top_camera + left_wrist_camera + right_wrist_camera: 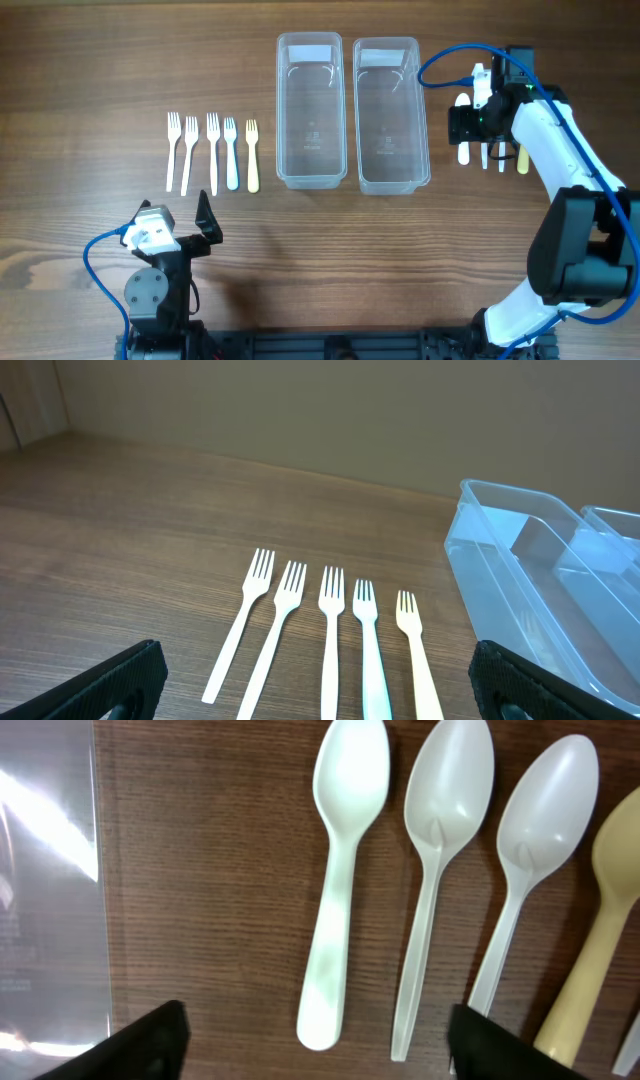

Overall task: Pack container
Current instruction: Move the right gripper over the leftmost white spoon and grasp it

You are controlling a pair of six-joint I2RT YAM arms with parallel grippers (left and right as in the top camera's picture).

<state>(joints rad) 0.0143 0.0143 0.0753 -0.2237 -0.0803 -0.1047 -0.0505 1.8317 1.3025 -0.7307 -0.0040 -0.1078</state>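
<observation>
Two clear plastic containers stand side by side, the left one (310, 110) and the right one (390, 115); both look empty. Several plastic forks (211, 150) lie in a row on the left, also in the left wrist view (332, 640). Several plastic spoons (465, 150) lie right of the containers, partly hidden under my right arm. In the right wrist view the leftmost spoon (343, 880) lies between the open fingers of my right gripper (320, 1040), low over the row. My left gripper (325, 690) is open and empty, near the table's front, short of the fork handles.
The right container's wall (50, 890) is at the left edge of the right wrist view. The left container (530, 590) shows to the right of the forks in the left wrist view. Blue cables run along both arms.
</observation>
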